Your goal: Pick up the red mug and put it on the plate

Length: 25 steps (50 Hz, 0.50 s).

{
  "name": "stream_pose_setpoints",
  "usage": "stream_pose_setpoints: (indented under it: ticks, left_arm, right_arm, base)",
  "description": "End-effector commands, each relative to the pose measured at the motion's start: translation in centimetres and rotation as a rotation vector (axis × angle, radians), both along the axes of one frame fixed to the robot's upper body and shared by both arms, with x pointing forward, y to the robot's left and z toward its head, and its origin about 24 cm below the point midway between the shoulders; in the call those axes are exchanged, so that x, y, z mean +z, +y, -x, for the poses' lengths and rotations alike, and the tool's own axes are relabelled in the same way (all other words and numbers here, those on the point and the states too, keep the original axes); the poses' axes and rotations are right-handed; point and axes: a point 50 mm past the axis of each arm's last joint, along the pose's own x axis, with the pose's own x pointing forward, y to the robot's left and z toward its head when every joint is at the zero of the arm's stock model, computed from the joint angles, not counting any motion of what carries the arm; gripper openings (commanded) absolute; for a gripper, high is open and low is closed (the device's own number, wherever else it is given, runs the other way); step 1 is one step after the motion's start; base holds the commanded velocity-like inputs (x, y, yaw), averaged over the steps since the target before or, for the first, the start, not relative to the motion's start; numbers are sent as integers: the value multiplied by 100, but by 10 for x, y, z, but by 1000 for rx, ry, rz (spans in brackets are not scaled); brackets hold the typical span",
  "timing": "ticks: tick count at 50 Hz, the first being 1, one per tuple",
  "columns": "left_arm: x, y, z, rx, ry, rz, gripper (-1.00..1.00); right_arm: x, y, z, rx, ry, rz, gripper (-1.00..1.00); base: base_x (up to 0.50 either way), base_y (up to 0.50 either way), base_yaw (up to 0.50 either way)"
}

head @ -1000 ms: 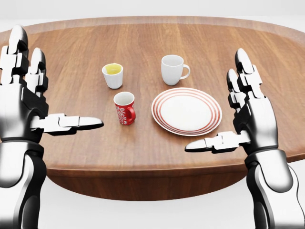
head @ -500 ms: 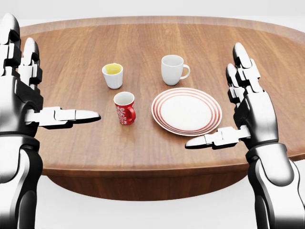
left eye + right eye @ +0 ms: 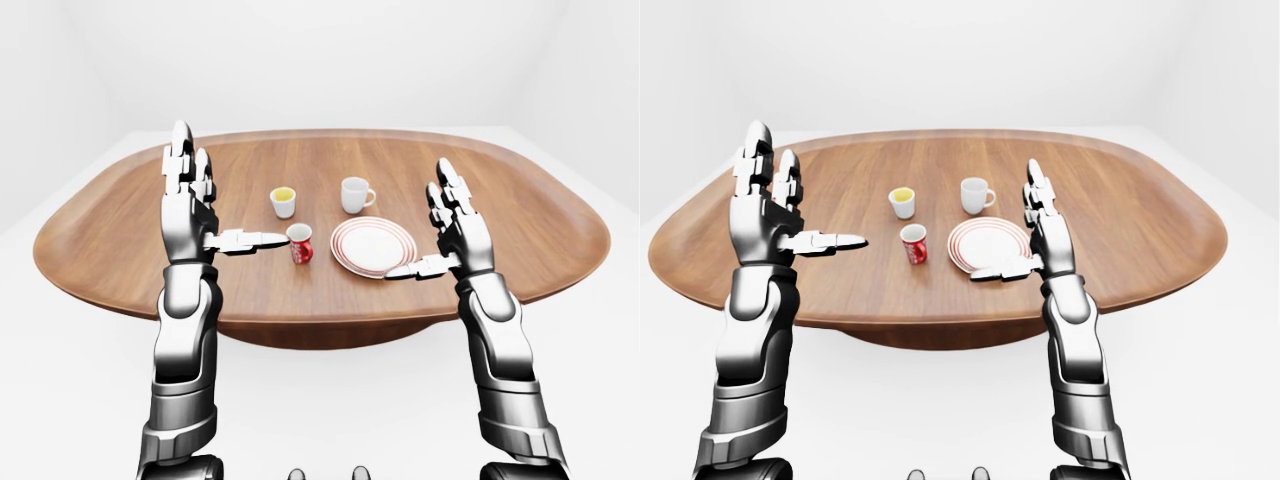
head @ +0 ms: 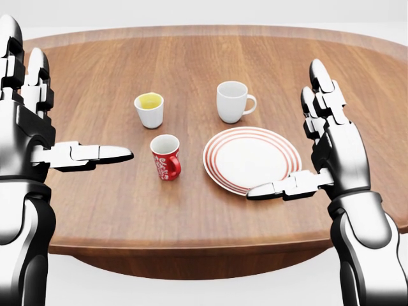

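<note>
Red mug upright on the wooden table, just left of the red-ringed plate, apart from it. Left hand and right hand raised, fingers spread wide, holding nothing. Beyond: white mug and a small cup with yellow contents.

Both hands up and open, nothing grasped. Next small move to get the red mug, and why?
Probably bring the left hand down and rightward in the head view toward the red mug. That hand is open and nearest the mug, which stands upright, ungrasped, left of the plate. The mug's handle faces the plate, so its left side looks free. The right hand hangs over the plate's edge and may need to clear.
</note>
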Motion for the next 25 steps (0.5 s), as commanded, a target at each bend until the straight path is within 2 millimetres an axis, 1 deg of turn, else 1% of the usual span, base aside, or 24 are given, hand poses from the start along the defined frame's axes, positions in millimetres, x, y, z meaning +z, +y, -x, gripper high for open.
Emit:
stream_pose_setpoints:
  ticks: [1,25]
  left_arm:
    - [3,-1,2,-1,-14,0,100]
    - [2,1,4,2,-17,0,100]
  right_arm:
    - [0,1,1,4,-3,5,100]
    - [-3,3,0,13,11,10,100]
  base:
    - [19,0,0]
    - [18,0,0]
